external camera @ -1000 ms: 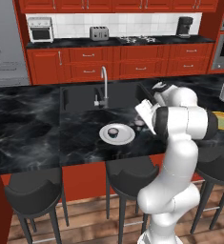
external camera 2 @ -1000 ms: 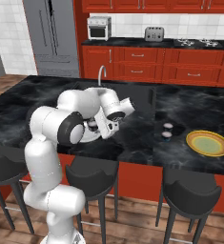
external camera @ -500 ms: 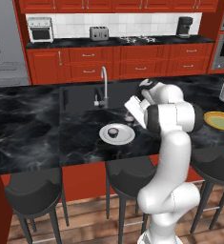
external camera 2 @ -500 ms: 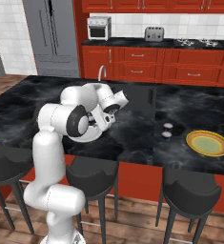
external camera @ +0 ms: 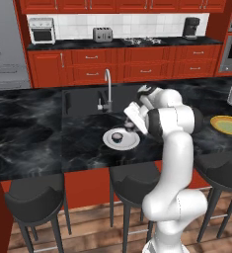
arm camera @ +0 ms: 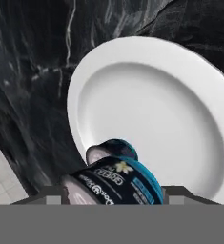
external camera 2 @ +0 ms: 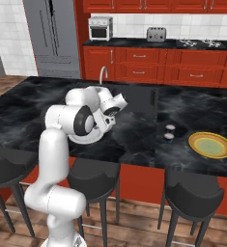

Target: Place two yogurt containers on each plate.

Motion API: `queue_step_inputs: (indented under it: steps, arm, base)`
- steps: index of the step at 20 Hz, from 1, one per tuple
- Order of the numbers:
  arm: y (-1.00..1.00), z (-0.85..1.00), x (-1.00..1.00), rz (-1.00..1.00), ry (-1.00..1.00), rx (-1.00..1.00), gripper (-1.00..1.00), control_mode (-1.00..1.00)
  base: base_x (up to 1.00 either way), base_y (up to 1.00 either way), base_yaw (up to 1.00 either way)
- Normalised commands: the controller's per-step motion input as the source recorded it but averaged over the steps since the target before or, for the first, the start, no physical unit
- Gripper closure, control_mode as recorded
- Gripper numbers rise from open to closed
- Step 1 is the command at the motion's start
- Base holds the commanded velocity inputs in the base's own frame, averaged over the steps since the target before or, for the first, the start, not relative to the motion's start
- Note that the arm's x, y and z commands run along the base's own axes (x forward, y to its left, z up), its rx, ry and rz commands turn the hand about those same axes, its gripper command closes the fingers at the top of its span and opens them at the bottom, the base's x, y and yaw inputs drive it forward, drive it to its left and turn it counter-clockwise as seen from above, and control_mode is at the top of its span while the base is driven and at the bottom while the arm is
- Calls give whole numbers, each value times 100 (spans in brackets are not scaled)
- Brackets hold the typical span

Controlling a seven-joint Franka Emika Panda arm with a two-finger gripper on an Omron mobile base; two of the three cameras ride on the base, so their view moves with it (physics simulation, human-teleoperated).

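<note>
the gripper [arm camera: 114, 193], closed on a yogurt cup [arm camera: 114, 183] held upright, hangs just over the far right rim of the white plate [arm camera: 180, 119], where another cup [external camera: 117, 137] already sits mid-plate.

You see a glossy white robot arm [external camera: 174, 148] built of thick rounded tube segments, with dark grey bands at its joints [external camera 2: 81, 120]. Beside the round white ceramic plate [external camera: 130, 144], its boxy white hand section shows a dark face. The lowest segment swells into a bulbous white base link [external camera 2: 54, 201], smooth and free of markings you can make out.
</note>
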Motion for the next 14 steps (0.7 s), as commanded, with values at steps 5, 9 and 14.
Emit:
queue_step_inputs:
  steps: [5, 9, 14]
  arm:
    - [-17, -35, 0, 0, 0, 0, 100, -100]
    - [0, -34, 2, 0, 0, 0, 100, -100]
    - [0, -26, 2, 0, 0, 0, 100, -100]
  base:
    - [0, 0, 0]
    - [0, 0, 0]
    - [0, 0, 0]
